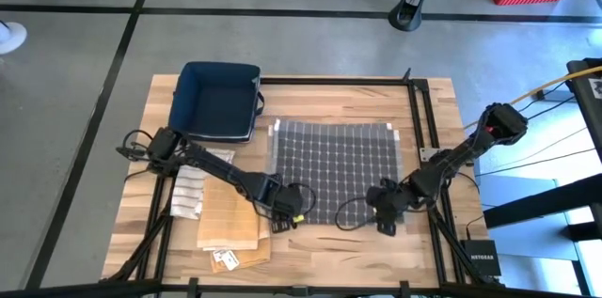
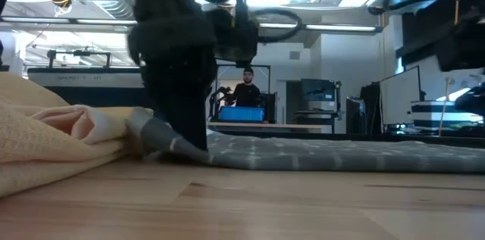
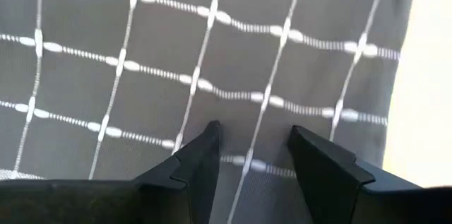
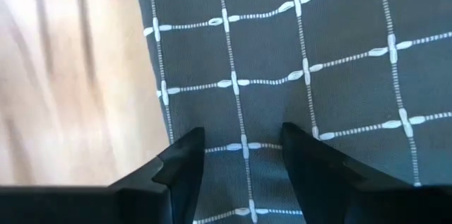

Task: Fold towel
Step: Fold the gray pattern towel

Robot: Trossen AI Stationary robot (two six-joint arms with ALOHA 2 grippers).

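Towel: grey cloth towel with white grid lines [image 1: 334, 162], folded in half on the wooden table [image 1: 423, 251].
Left gripper [image 1: 285, 211]: at the towel's near left corner, fingers [image 3: 200, 159] spread over the cloth.
Right gripper [image 1: 386, 207]: at its near right corner, fingers [image 4: 185, 159] likewise spread.

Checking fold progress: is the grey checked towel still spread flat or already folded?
Already folded: the grey checked towel lies folded in half on the table, the fold along its near edge.
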